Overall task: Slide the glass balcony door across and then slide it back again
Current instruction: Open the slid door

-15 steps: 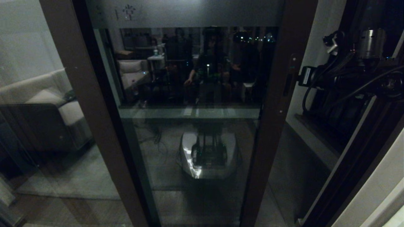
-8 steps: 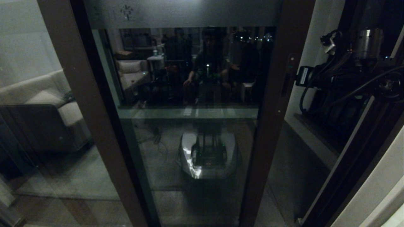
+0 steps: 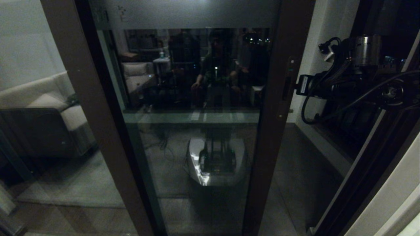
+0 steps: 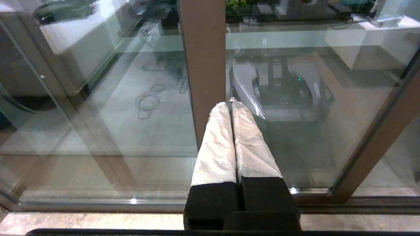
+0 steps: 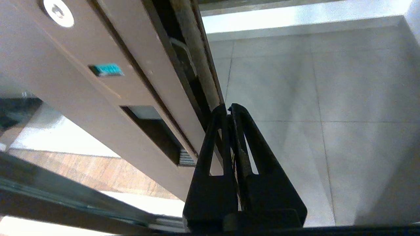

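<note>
We found the glass balcony door [image 3: 197, 98] standing square before our head camera, its dark brown right stile [image 3: 272, 108] running top to bottom and a tiled gap [image 3: 305, 154] open beyond it on the right. The frosted band [image 3: 183, 13] crossed the top of the pane, and our own base [image 3: 216, 160] was mirrored low in the glass. Our right arm [image 3: 347, 82] reached in from the right at handle height; from the head view its fingertips could not be made out against the stile.

Our right wrist camera supplied what the head view lacked: the right gripper [image 5: 228, 109] had its black fingers pressed together, holding nothing, their tips against the edge of the stile just beside the recessed handle [image 5: 154, 131]. A small green tab [image 5: 106, 69] and a round screw head [image 5: 58, 11] sat further along the stile, with pale floor tiles [image 5: 311, 98] beyond.

Our left arm never appeared in the head view. Only its own camera showed the left gripper [image 4: 229, 105], cloth-wrapped fingers [image 4: 216, 144] closed together and empty, pointing at a brown upright [image 4: 203, 59] between the panes.
</note>
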Available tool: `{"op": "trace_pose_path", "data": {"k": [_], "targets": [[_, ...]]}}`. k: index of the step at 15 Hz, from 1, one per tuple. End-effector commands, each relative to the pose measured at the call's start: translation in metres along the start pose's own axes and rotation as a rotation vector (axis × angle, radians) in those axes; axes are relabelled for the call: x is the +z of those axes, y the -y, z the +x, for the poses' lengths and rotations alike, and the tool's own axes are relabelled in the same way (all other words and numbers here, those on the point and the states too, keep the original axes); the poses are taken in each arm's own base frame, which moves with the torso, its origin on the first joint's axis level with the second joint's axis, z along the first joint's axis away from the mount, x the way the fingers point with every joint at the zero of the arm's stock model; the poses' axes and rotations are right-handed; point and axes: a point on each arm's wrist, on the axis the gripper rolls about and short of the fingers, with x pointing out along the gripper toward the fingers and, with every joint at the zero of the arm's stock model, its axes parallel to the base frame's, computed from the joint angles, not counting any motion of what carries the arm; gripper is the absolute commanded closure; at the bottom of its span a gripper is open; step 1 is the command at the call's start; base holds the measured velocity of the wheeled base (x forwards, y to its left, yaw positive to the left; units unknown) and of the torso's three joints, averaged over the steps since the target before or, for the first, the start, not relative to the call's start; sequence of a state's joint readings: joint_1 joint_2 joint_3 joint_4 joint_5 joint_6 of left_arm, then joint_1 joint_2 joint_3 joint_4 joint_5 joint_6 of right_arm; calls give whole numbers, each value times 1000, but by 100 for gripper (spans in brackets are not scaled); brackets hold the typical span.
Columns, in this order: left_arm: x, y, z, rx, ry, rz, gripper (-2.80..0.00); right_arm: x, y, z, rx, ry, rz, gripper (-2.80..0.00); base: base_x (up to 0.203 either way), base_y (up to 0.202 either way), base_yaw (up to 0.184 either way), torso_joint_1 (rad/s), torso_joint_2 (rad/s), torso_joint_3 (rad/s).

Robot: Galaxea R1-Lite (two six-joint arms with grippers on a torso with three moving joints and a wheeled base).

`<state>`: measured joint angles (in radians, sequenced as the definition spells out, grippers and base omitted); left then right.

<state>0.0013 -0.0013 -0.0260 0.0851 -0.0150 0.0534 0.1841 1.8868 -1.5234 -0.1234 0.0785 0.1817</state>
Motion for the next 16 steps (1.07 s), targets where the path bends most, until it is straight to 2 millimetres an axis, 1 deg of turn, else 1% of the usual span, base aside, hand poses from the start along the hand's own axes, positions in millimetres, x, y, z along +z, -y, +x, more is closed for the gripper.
{"op": "trace_pose_path", "data": {"k": [1,3,9,12,16], "targets": [[0,0,0,0,0,0,0,-1,-3,1,-24,3,0,0,0,0,0,0,0,0],[0,0,0,0,0,0,0,-2,-9,2,-14,3,-2,0,0,0,0,0,0,0],[0,0,0,0,0,0,0,-6,-27,12,26,-1,-13,0,0,0,0,0,0,0],[0,0,0,0,0,0,0,-10,-35,18,44,-12,-17,0,0,0,0,0,0,0],[0,0,0,0,0,0,0,-15,-46,21,71,-25,-19,0,0,0,0,0,0,0]]}}
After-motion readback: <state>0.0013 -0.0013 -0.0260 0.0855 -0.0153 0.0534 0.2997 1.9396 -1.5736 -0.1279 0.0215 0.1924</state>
